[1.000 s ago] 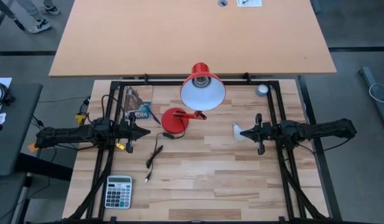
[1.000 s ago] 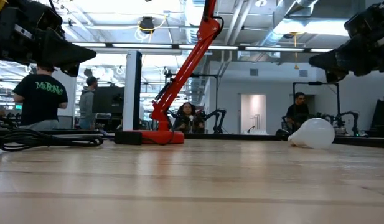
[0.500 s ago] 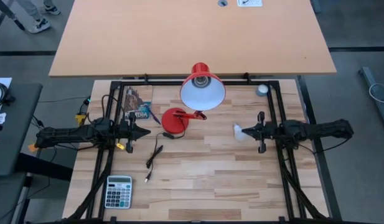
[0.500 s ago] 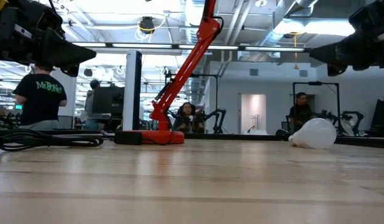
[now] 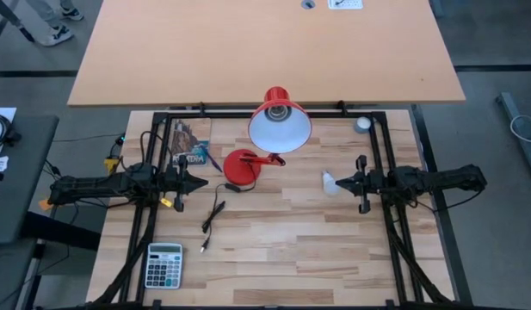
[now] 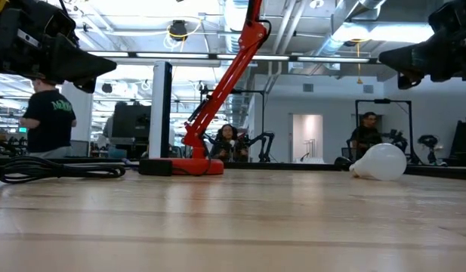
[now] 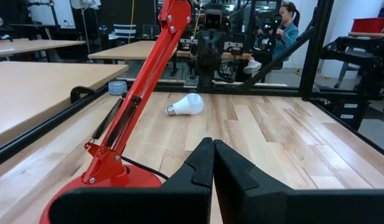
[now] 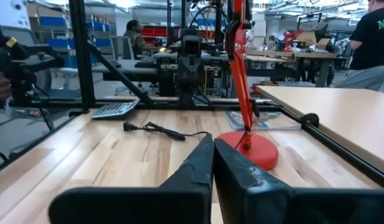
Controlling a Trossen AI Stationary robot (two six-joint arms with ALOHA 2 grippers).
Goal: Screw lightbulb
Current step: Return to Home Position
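The small white lightbulb (image 5: pixel 329 181) lies on its side on the wooden table, right of centre; the left wrist view shows it as the lightbulb (image 7: pixel 187 104) with its metal base (image 7: pixel 170 111). The red lamp stands on its round base (image 5: pixel 241 169), and its shade (image 5: pixel 280 129) shows its white inside from above. My right gripper (image 5: pixel 336 182) is shut and hangs above the lightbulb (image 6: pixel 381 162), well clear of it. My left gripper (image 5: pixel 203 182) is shut and hangs above the table, left of the lamp base.
A black cable (image 5: pixel 213 217) lies near the left gripper, a calculator (image 5: pixel 164 263) at the near left, a book (image 5: pixel 190 145) at the far left and a small grey disc (image 5: pixel 362 124) at the far right. A black frame (image 5: pixel 375 146) borders the table. People stand in the room beyond.
My right gripper has risen a little above the lightbulb, still shut. The lightbulb and the lamp lie where they were.
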